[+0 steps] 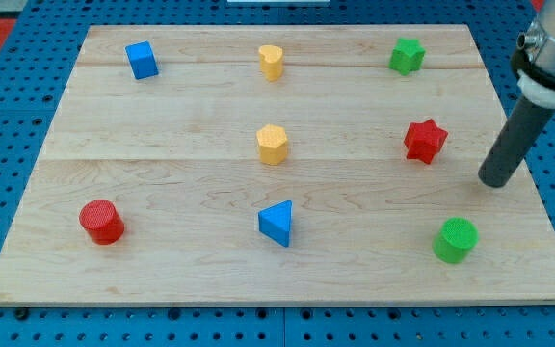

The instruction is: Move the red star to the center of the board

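Observation:
The red star (425,141) lies on the wooden board (162,183) at the view's right, a little above mid height. My tip (495,181) rests on the board to the right of the star and slightly below it, apart from it by a clear gap. The dark rod rises from the tip toward the view's upper right corner. The yellow hexagon block (272,145) sits near the board's middle, to the left of the star.
A blue cube (143,60), a yellow block (272,62) and a green star (407,56) stand along the top. A red cylinder (101,222), a blue triangle (277,224) and a green cylinder (455,240) stand along the bottom.

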{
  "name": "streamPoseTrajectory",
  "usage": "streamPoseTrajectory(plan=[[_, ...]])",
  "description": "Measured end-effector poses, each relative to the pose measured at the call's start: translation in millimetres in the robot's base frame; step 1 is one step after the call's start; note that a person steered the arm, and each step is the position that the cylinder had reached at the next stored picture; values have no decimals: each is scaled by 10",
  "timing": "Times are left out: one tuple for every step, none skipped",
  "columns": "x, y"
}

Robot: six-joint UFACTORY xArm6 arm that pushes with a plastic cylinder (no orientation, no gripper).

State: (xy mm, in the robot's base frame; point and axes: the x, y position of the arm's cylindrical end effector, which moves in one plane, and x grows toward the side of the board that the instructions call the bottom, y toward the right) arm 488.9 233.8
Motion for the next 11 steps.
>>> streamPoseTrajectory(plan=[[-105, -66], [-358, -141], [-581, -125], [-611, -520], [-682, -1008], [-795, -1188], [-795, -1271], [-902, -1500], [-988, -1864], [-693, -1841], [-207, -1775]])
